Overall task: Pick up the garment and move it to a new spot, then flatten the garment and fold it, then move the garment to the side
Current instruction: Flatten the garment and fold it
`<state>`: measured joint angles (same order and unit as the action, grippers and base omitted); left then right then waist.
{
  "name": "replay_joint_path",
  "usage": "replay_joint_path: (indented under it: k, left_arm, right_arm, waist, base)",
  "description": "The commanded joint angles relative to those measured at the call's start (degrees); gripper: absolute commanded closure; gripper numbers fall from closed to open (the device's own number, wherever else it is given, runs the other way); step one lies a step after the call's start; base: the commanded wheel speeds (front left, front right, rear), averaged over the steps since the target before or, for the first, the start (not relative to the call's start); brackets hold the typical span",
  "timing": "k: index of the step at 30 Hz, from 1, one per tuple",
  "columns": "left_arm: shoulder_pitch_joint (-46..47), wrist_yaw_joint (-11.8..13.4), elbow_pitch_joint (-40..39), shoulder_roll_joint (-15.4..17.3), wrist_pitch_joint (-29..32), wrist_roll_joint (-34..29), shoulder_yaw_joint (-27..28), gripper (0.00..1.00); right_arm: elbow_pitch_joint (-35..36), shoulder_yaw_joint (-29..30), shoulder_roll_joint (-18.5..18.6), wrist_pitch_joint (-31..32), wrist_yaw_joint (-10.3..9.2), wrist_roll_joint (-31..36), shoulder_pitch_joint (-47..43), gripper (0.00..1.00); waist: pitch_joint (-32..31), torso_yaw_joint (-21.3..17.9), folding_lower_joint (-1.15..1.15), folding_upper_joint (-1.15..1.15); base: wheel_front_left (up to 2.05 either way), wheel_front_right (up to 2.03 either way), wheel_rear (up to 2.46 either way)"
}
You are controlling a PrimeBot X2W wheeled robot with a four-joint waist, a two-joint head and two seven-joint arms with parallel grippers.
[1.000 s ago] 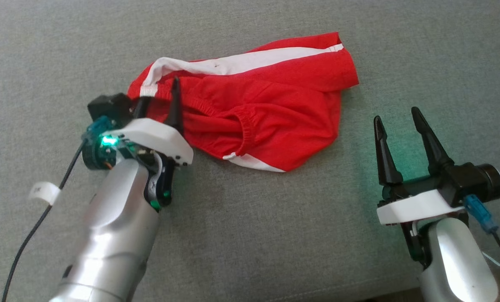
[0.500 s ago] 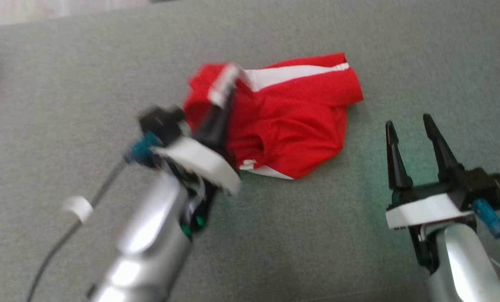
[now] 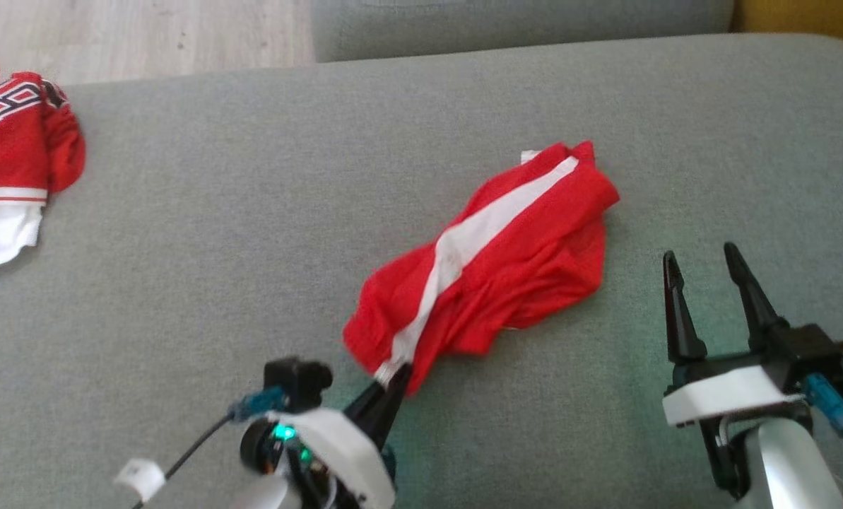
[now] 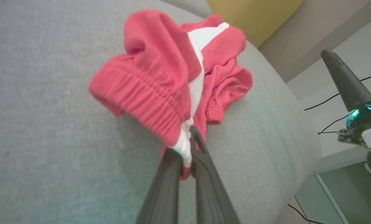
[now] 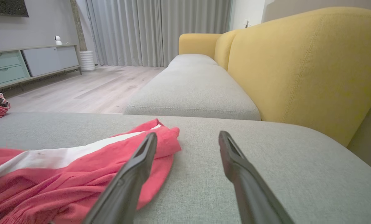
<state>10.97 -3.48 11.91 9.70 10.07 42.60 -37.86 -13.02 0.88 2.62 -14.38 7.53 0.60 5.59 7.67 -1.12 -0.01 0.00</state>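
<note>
Grip status: left gripper (image 3: 395, 376) clamped on garment (image 3: 492, 276) at its lower-left end, on the white stripe by the waistband I think; wrist view is soft. It lies mid-frame on sofa (image 3: 181, 283), long axis lower left to upper right. Far end is nearer right gripper (image 3: 700, 254), spread and empty at lower right.

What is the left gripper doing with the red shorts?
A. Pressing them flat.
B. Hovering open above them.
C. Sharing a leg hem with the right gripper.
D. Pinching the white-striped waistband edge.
D: the left wrist view shows the left gripper shut on the white stripe at the elastic waistband of the red shorts; the right gripper stands open, apart from them.
</note>
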Motion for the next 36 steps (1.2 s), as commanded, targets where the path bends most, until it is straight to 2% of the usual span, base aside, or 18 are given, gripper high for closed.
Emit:
replay_joint_path:
  k: [1,11,19,20,21,25,36]
  left_arm:
    - [0.4,0.4,-1.7,1.2,0.5,0.9,1.9,1.00]
    - [0.1,2.3,5.4,5.3,-1.3,-1.3,3.4,1.00]
    - [3.3,3.1,10.0,5.5,-5.6,-3.5,4.5,1.00]
    - [3.5,3.3,10.1,5.2,-7.5,-3.8,4.8,0.05]
    - [3.4,3.4,10.1,5.0,-8.4,-3.9,5.0,0.00]
    - [2.9,4.3,9.9,5.0,-11.5,-4.7,5.4,0.00]
    - [-0.5,6.9,6.2,5.8,-14.7,-5.2,6.2,0.00]
  right_arm:
    - [1.7,-0.8,0.3,-0.6,-0.04,0.3,-0.1,0.00]
    - [1.3,-0.9,0.3,-0.6,-0.04,0.8,-1.0,0.00]
    - [1.0,-1.5,0.3,-0.6,-0.04,0.9,-1.7,0.00]
    - [1.0,-1.6,0.3,-0.6,-0.04,0.9,-1.9,0.00]
    - [1.0,-1.6,0.3,-0.6,-0.04,0.9,-1.9,0.00]
    - [1.0,-1.4,0.3,-0.6,-0.04,0.8,-2.4,0.00]
    - [1.4,-1.0,0.3,-0.6,-0.04,0.7,-3.0,0.00]
  waist:
    - [-0.6,0.5,0.01,0.00]
    - [-1.8,0.9,0.01,0.00]
    - [-2.8,0.8,0.01,0.00]
    - [-3.1,0.8,0.01,0.00]
    - [-3.2,0.8,0.01,0.00]
    - [-3.8,1.0,0.01,0.00]
    - [-5.3,2.6,0.01,0.00]
  base:
    - [0.00,0.00,0.00]
    - [0.00,0.00,0.00]
    - [0.00,0.00,0.00]
    - [0.00,0.00,0.00]
    - [0.00,0.00,0.00]
    - [0.00,0.00,0.00]
    - [0.00,0.00,0.00]
